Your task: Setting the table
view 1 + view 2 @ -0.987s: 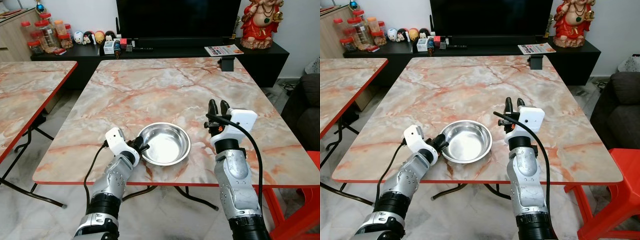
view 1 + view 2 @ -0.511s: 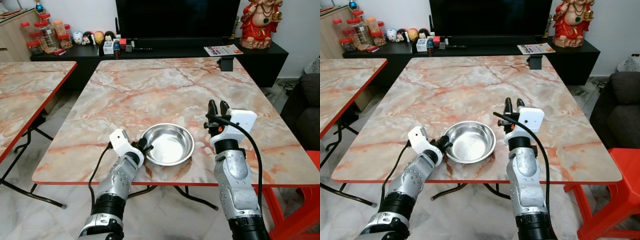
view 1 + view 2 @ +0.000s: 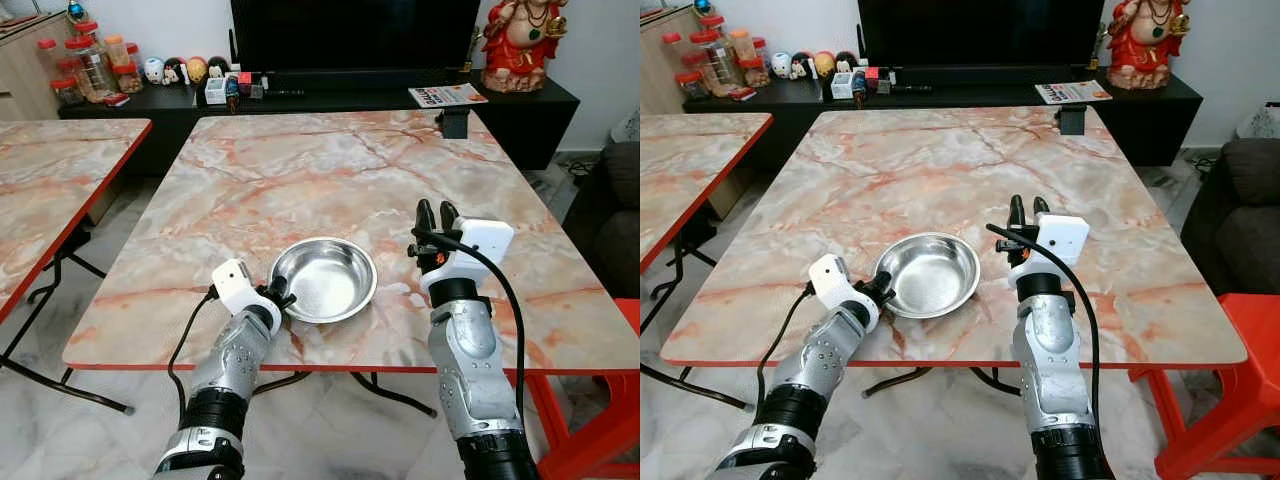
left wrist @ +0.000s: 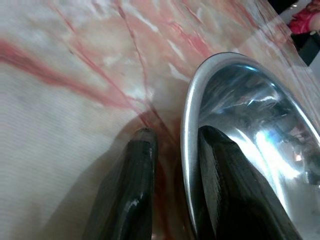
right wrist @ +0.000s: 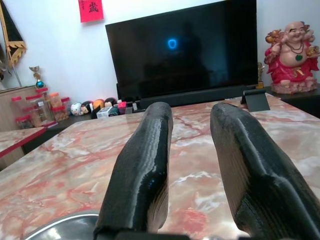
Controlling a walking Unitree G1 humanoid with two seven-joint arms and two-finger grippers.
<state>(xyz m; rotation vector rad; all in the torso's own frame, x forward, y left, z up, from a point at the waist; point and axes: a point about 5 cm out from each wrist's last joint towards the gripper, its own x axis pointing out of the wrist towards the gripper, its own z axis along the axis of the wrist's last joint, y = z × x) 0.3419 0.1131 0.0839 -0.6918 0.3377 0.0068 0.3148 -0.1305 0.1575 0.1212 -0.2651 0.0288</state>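
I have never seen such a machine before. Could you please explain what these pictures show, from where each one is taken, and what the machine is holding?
This is a humanoid robot with two silver arms. Each arm ends in an end effector with two long black fingers. The two wide pictures come from a stereo camera on its head, looking down at a marble-patterned table. The other two pictures come from a small camera on each wrist, looking along the fingers.

On the table lies a steel bowl. The left end effector straddles its left rim without gripping it: in the left wrist view one finger is inside the bowl and the other outside. The right end effector is raised above the table, open and holding nothing. Behind the table are a television and a red statue.
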